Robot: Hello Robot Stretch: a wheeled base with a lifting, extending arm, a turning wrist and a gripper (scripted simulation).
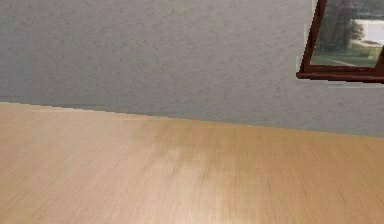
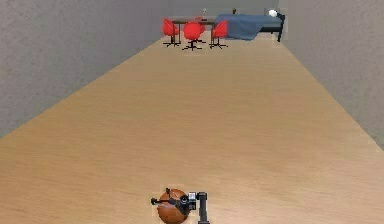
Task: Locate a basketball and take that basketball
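An orange-brown basketball (image 2: 172, 194) sits low on the wood floor in the arm side view, near the bottom edge just left of the middle. The gripper (image 2: 179, 206) is a dark shape right at the ball, its thin fingers crossing the ball's upper half, with a short dark post (image 2: 203, 209) beside it on the right. With the ball this close to the floor, I cannot tell whether the gripper holds it.
A long stretch of bare wood floor (image 2: 210, 120) runs between grey walls to a table (image 2: 195, 20) with three red chairs (image 2: 192, 32) and a dark blue bed (image 2: 250, 26). In the forward view, a grey wall (image 1: 160, 55) stands close, with a dark-framed window (image 1: 345, 38) at the upper right.
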